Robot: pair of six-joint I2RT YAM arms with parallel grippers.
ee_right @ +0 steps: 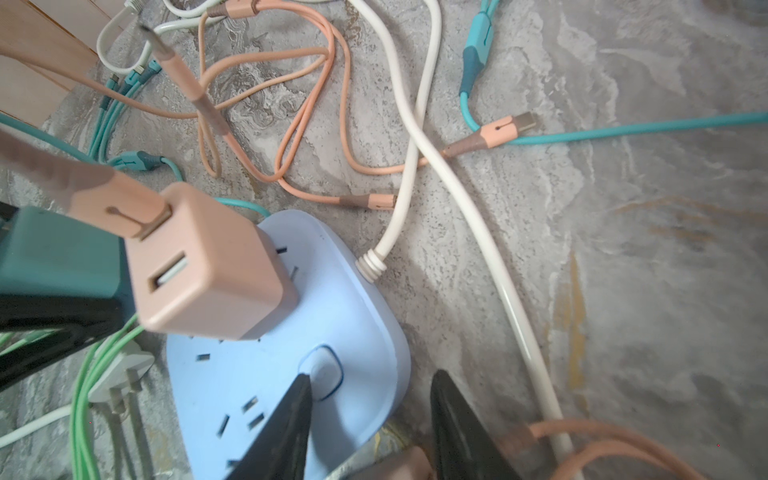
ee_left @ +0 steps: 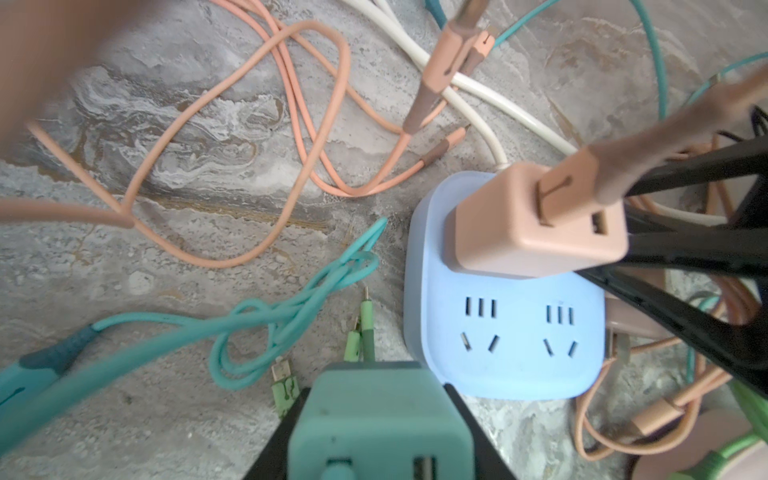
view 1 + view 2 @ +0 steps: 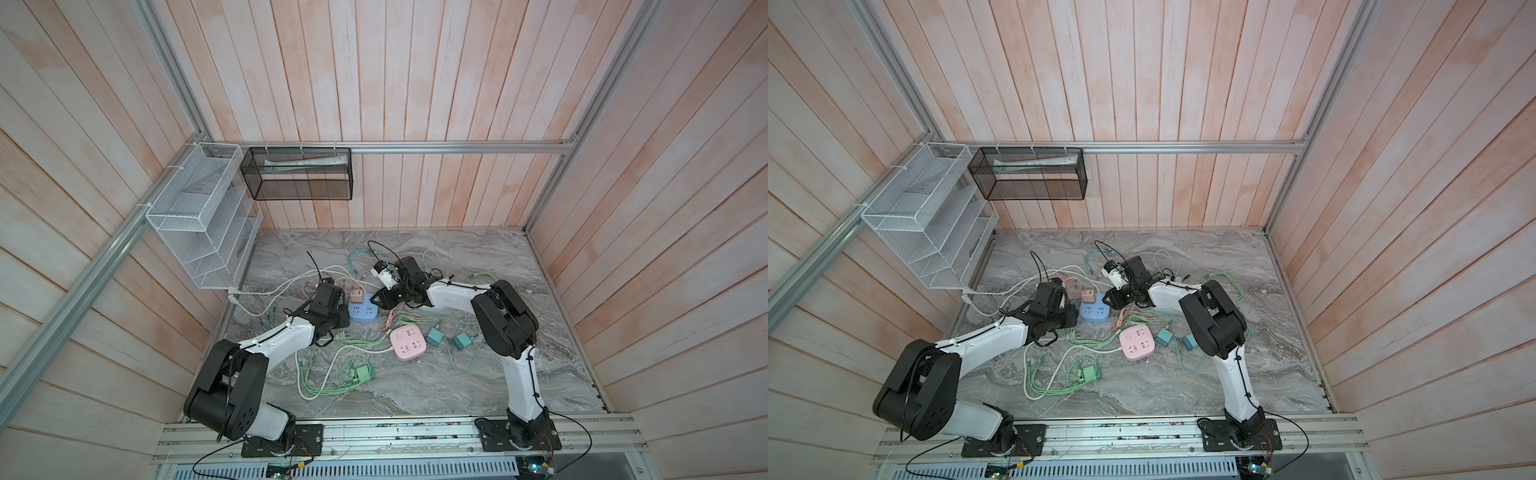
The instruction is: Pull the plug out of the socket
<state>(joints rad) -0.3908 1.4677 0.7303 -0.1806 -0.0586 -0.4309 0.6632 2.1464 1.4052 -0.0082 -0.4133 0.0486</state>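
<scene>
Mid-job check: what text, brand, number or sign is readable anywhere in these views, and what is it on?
No words, brands or numbers can be read in any view.
socket: only slot holes and a blank button.
peach plug: blank; its USB connector bears a small moulded line mark, no letters.
packet in the basket: any print is too small and blurred to read.
</scene>
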